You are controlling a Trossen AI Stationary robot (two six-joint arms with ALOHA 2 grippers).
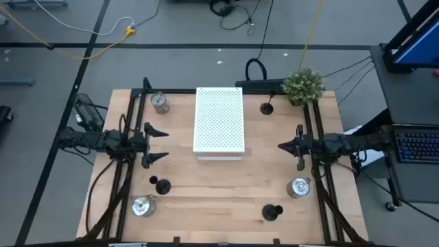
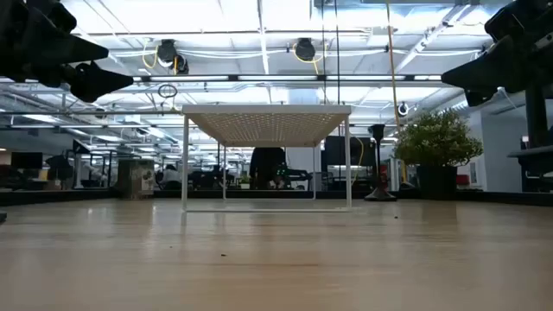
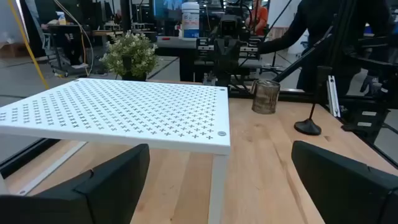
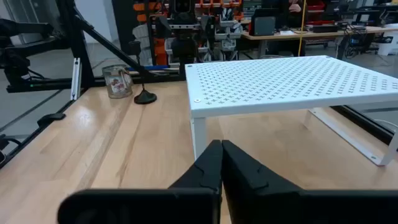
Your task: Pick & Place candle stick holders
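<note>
Three shiny silver candle stick holders stand on their bases on the wooden table: far left (image 1: pixel 160 103), near left (image 1: pixel 143 205) and near right (image 1: pixel 299 186). Three black ones with thin stems stand far right (image 1: pixel 267 108), near left (image 1: pixel 162 185) and near right (image 1: pixel 272 213). My left gripper (image 1: pixel 156 144) hovers open left of the white board, with nothing between its fingers (image 3: pixel 112 186). My right gripper (image 1: pixel 282 145) hovers shut right of the board, its fingertips together (image 4: pixel 221 152). Both point level toward the board.
A white perforated board (image 1: pixel 219 120) stands on thin legs (image 2: pixel 185 164) in the middle of the table. A green bushy plant (image 1: pixel 304 86) sits at the far right corner. Black rails (image 1: pixel 322 199) run along both table sides. Bare wood lies along the near middle.
</note>
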